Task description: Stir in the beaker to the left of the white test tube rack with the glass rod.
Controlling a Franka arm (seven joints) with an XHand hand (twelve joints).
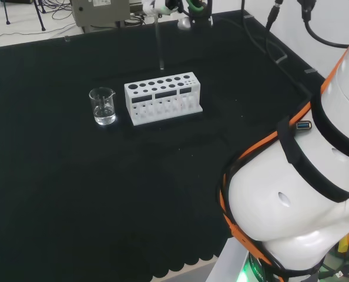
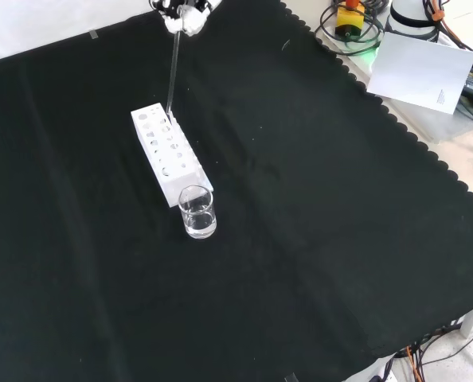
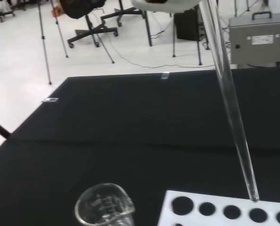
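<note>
Arm: glossy white, rounded links, large and bulbous in the head view. An orange cable runs along the outside of the links. Black straps band the upper links. A small blue-tipped plug sits in a port on one link, beside a strap. One round dark recess marks the lower shell. Black cables hang near the topmost link. Green light glows at the base. Robot hand (image 2: 185,14): white with black parts, small at the front view's top edge; green cable beside it in the head view.

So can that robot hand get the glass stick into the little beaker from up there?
Probably yes: the robot hand holds the glass rod above the white rack, and nothing stands between it and the open-topped beaker.
</note>
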